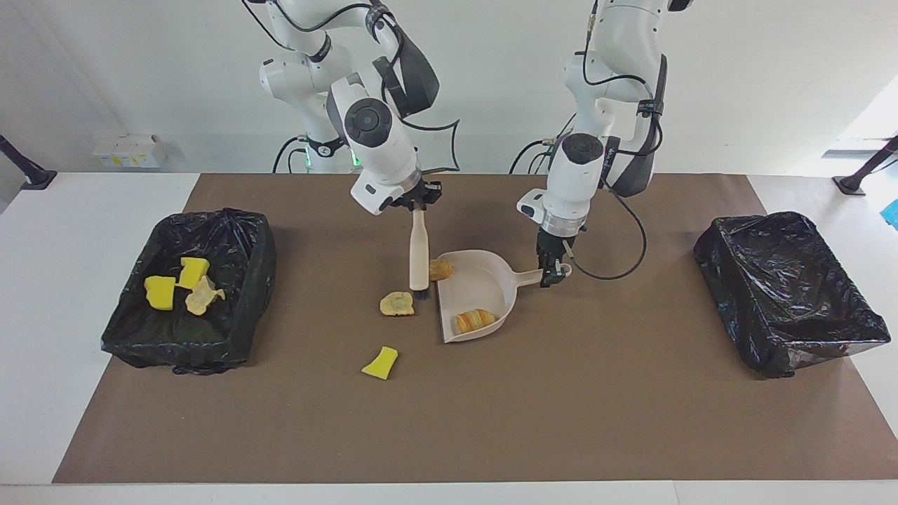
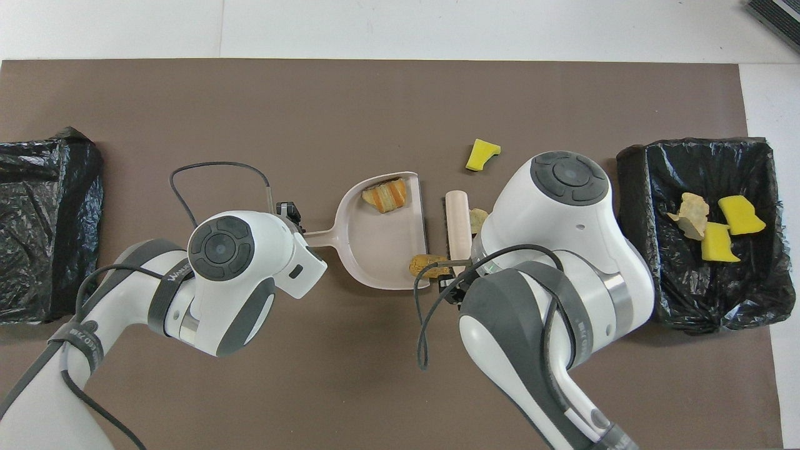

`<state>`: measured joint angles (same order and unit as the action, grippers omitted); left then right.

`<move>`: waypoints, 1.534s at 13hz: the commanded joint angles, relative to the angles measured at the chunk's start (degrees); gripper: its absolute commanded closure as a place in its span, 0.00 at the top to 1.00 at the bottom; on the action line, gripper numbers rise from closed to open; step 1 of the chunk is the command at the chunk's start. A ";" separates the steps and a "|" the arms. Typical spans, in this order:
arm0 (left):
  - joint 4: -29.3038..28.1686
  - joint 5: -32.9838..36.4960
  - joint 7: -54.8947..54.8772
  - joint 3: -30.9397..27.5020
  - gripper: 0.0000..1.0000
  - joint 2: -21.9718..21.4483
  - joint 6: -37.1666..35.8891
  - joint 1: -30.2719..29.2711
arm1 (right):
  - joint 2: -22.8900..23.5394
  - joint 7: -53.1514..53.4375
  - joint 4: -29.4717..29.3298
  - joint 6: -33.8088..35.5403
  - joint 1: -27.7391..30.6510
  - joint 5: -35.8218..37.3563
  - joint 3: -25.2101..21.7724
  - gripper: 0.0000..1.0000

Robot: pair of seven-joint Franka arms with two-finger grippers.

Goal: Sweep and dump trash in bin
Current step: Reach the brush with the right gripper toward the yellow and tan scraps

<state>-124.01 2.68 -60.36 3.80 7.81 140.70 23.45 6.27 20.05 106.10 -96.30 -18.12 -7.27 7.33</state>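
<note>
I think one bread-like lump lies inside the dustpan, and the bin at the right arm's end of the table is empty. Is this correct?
Not quite. The lump does lie inside the dustpan, but the bin at the right arm's end is not empty: the facing view shows two yellow sponge chunks and one tan scrap in it. The bin at the left arm's end shows no trash.
</note>
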 commanded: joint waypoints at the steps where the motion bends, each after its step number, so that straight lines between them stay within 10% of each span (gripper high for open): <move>1: -0.62 -2.58 -1.06 -0.02 0.00 -0.34 1.59 -1.47 | -1.00 -11.73 2.27 -0.12 4.82 8.47 0.40 0.00; 6: 0.18 -6.64 -7.40 -0.20 0.00 -1.47 -1.56 -4.29 | 8.48 -25.21 -3.95 -5.56 8.17 31.76 0.49 0.00; 11: 2.55 -4.45 -6.70 -1.86 0.00 -2.45 -10.61 -4.73 | 18.59 -31.30 -13.99 -10.04 9.33 34.07 0.40 0.00; 20: 0.80 11.12 6.40 -1.34 0.00 -5.35 -17.49 -1.92 | 11.23 -21.84 0.15 -4.53 7.05 19.15 0.75 0.00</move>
<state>-121.27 12.22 -55.46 2.97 4.27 123.61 20.81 20.95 -6.39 101.47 -102.67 -9.76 14.47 7.74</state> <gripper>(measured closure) 0.674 0.744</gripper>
